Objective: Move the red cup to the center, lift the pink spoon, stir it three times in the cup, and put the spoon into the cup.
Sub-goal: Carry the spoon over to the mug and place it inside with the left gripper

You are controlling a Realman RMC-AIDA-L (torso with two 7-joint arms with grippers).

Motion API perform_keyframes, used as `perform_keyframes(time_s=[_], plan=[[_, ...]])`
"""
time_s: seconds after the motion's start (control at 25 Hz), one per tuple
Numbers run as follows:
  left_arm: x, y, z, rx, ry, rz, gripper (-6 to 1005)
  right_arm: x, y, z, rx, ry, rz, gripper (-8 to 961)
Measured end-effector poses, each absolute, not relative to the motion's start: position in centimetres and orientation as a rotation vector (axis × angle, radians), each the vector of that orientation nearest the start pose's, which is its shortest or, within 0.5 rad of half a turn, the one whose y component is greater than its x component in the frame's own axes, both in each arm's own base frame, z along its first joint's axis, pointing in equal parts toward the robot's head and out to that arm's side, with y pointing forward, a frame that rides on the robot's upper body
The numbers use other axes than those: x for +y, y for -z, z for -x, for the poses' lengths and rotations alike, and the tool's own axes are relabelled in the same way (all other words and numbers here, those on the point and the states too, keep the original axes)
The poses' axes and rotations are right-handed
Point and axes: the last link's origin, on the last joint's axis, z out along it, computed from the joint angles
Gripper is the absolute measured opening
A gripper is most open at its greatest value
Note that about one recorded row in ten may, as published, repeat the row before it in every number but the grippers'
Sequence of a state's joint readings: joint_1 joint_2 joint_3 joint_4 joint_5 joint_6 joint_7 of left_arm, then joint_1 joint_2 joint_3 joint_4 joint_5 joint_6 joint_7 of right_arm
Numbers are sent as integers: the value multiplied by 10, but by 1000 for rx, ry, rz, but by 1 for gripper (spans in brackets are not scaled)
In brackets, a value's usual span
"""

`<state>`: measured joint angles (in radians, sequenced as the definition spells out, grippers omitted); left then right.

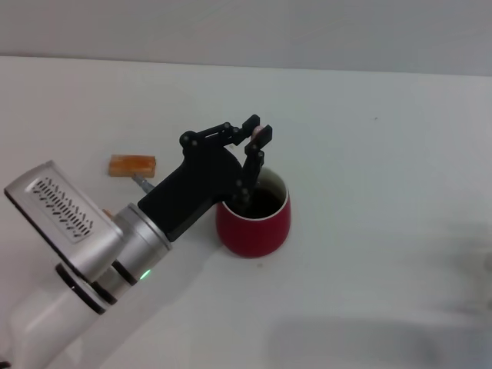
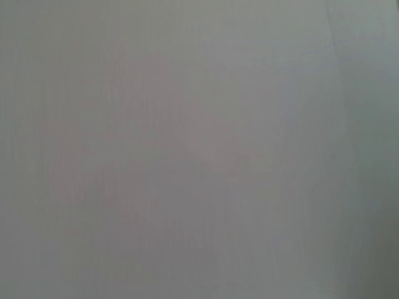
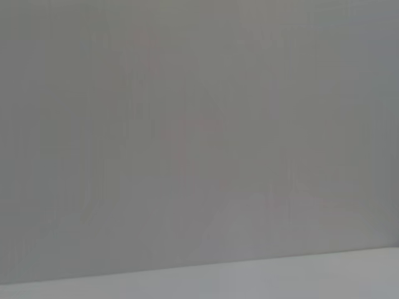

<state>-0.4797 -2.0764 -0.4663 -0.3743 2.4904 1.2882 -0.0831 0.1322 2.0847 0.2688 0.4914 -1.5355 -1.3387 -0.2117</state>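
Head view alone shows left hand above the cup at frame centre, pinching the spoon; wrist views show blank grey.

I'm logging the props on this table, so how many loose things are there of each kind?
Red cup: 1
Pink spoon, held over the cup by the left gripper: 1
Tan wooden blocks: 2
Total: 4
The right gripper does not show in any view.
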Motion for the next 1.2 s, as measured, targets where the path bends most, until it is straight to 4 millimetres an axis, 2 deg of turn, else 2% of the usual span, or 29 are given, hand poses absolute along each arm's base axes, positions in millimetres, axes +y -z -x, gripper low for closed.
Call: perform_keyframes(time_s=[0.44, 0.68, 1.2], plan=[[300, 106, 199, -131, 1016, 2175, 142, 211, 55, -350, 732, -549, 1377, 0], [291, 115, 191, -121, 1040, 2225, 141, 212, 55, -350, 731, -550, 1379, 0], [264, 113, 209, -149, 1014, 2167, 141, 215, 56, -349, 730, -552, 1386, 0]])
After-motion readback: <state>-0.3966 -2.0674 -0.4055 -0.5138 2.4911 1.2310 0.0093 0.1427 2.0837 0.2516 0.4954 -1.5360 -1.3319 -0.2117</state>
